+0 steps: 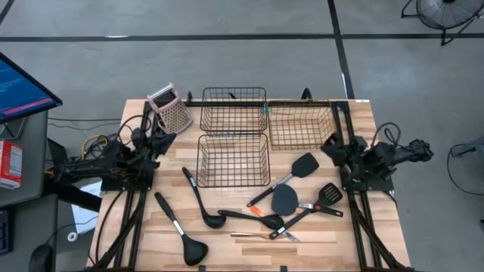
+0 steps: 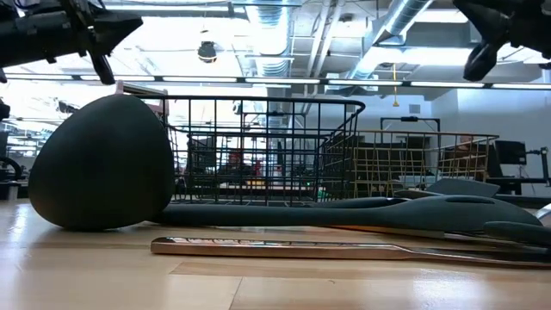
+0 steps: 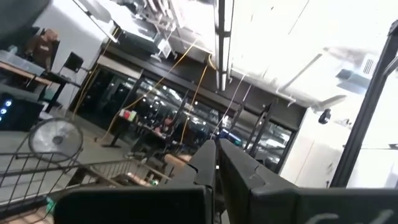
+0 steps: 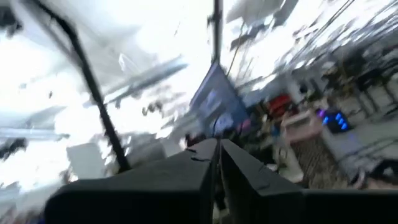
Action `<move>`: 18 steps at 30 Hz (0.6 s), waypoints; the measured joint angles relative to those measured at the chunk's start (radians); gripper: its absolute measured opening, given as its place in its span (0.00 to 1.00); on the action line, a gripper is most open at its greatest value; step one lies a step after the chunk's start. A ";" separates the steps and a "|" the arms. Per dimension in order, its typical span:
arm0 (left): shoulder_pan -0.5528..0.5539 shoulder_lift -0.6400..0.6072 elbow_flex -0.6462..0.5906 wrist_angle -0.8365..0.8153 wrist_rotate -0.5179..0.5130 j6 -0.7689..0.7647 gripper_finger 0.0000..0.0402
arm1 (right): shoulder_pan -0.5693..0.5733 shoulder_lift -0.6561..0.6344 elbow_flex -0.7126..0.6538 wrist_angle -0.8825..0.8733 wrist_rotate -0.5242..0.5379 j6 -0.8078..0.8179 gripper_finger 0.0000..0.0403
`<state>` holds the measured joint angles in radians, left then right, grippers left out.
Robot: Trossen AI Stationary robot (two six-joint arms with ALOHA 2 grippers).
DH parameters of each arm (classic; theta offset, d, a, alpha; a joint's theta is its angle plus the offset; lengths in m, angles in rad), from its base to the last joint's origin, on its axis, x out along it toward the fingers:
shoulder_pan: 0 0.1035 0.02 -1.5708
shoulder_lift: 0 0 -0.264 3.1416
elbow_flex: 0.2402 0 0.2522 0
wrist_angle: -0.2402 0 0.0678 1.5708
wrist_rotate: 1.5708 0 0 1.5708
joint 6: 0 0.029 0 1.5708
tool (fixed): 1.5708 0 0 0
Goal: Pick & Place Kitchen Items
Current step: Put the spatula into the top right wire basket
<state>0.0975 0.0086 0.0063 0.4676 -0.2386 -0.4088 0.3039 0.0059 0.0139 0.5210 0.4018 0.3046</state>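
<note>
High view showed the utensils (image 1: 249,215) scattered across the lower middle of the table (image 1: 378,151), below three baskets (image 1: 233,160). Left gripper (image 1: 165,140) at left and right gripper (image 1: 330,149) at right both hung empty, fingers pressed together.

A pale wooden table (image 1: 378,227) carried three wire baskets (image 1: 233,160), a pink-topped grater (image 1: 170,109) near its far left corner, and long-handled utensils spread across the front: ladles (image 1: 181,239), spatulas (image 1: 295,171), a slotted turner (image 1: 325,195), and a thin copper-handled piece (image 1: 257,236).
</note>
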 joint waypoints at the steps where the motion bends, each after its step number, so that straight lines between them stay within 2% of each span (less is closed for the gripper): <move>1: 0.000 0.000 0.000 0.012 0.000 0.000 0.01 | -0.008 0.000 0.000 0.019 0.011 0.000 0.05; 9: 0.000 0.000 0.000 0.029 -0.009 -0.099 0.02 | -0.068 0.000 0.025 0.060 0.046 -0.069 0.08; 18: 0.000 0.000 0.000 0.036 -0.008 -0.151 0.14 | -0.135 0.018 0.108 0.047 0.076 -0.132 0.21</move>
<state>0.0975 0.0086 0.0059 0.5033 -0.2470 -0.5598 0.1693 0.0237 0.1219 0.5683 0.4782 0.1730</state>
